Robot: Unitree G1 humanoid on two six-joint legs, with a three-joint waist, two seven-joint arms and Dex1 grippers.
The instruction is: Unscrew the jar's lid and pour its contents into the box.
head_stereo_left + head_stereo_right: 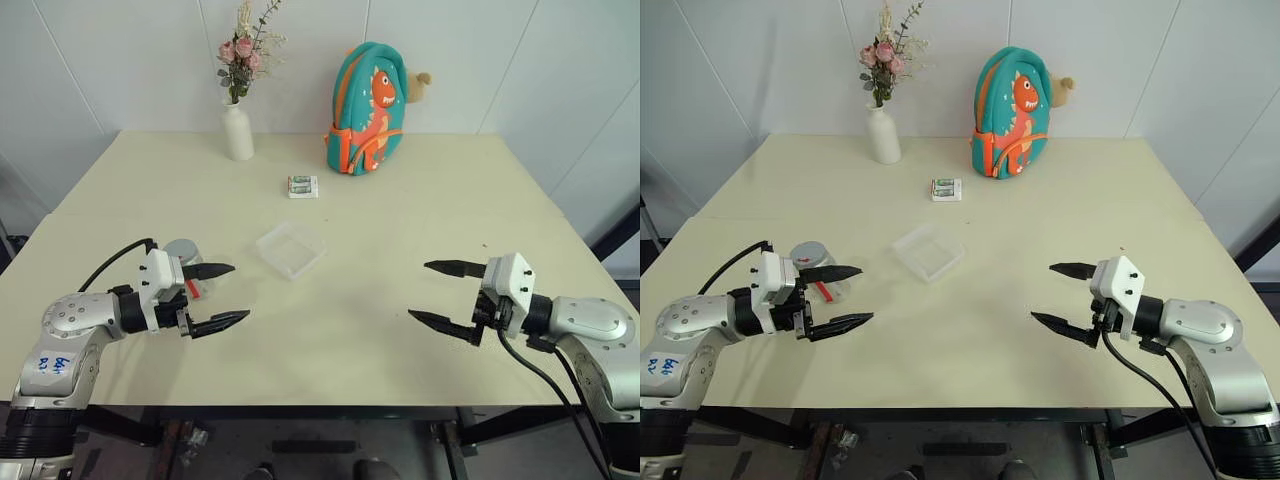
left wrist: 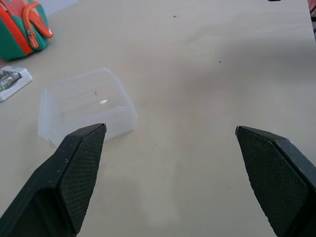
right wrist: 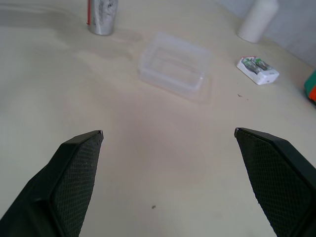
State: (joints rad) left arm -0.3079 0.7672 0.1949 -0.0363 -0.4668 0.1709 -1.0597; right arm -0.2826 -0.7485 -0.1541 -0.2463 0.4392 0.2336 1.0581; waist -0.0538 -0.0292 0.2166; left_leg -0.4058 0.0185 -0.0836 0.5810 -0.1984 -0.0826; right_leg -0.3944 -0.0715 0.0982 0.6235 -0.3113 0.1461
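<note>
The small clear jar [image 1: 814, 266] with a red mark stands upright at the table's left, its grey lid [image 1: 808, 250] on top. Its contents cannot be made out. My left gripper [image 1: 238, 292] hovers open just in front of the jar, apart from it, with its fingers pointing toward the table's middle. The transparent box [image 1: 290, 249] lies empty near the centre, beyond the left fingertips [image 2: 84, 148]. On the right side my right gripper [image 1: 418, 290] is open above bare table and points inward. From the right wrist, the jar [image 3: 102, 15] and the box [image 3: 175, 66] lie far ahead.
A white vase [image 1: 238, 130] with flowers and a teal dinosaur backpack [image 1: 365, 110] stand at the back edge. A small white-and-green packet [image 1: 303, 186] lies behind the box. The beige table [image 1: 340, 350] spreads bare between the two grippers.
</note>
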